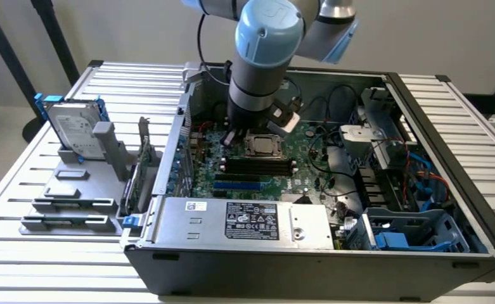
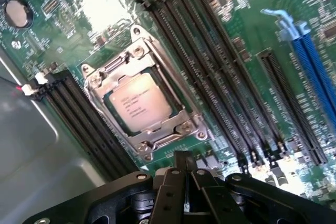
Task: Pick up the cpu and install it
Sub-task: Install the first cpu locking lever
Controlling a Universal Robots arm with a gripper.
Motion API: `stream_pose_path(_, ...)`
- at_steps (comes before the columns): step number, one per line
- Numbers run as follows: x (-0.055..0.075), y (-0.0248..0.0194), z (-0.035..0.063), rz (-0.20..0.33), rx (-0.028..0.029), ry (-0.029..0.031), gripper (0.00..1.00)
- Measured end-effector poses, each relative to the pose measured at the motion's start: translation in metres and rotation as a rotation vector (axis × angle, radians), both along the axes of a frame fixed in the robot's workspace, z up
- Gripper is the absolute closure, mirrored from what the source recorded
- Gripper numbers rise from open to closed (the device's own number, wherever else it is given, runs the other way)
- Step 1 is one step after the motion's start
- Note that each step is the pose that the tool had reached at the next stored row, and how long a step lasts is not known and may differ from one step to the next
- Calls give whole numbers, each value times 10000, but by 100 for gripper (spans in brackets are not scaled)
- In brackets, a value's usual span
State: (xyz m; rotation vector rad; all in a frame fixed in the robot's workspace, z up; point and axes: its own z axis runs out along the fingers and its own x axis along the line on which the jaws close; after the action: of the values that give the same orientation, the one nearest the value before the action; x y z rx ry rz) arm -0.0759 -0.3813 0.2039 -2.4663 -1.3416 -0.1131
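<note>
from the exterior view's left i log: hard drive [image 1: 72, 128] with blue rails, upright in the grey holder blocks [image 1: 70, 212] on the slatted desk [image 1: 27, 171]. right of these, open computer case [image 1: 416, 253]. mid-case on the green motherboard [image 1: 256, 180]: cpu [image 1: 262, 145], seated in its socket frame [image 2: 144, 106]. my claw [image 2: 185, 174] just above it, fingers pressed together, gripping nothing.

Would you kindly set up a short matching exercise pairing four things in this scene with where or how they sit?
1. cpu
2. hard drive
3. gripper
4. power supply

A. upright in the grey holder outside the case
B. seated in the motherboard socket
C. along the case's near edge
D. shut, empty, just beside the socket

Pairs: 1-B, 2-A, 3-D, 4-C
</note>
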Motion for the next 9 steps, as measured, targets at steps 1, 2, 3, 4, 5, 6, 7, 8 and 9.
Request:
stream_pose_path(1,0,19,6,23,-1,16,89)
stream_pose_path(2,0,35,13,47,-4,30,89)
stream_pose_path(3,0,50,21,73,-6,40,89)
stream_pose_path(4,0,62,34,100,-14,49,89)
stream_pose_path(5,0,72,50,128,-28,53,89)
stream_pose_path(6,0,80,66,155,-50,55,89)
stream_pose_path(7,0,86,82,178,-83,58,89)
stream_pose_path(8,0,92,99,200,-132,61,89)
stream_pose_path(9,0,96,111,220,-184,64,89)
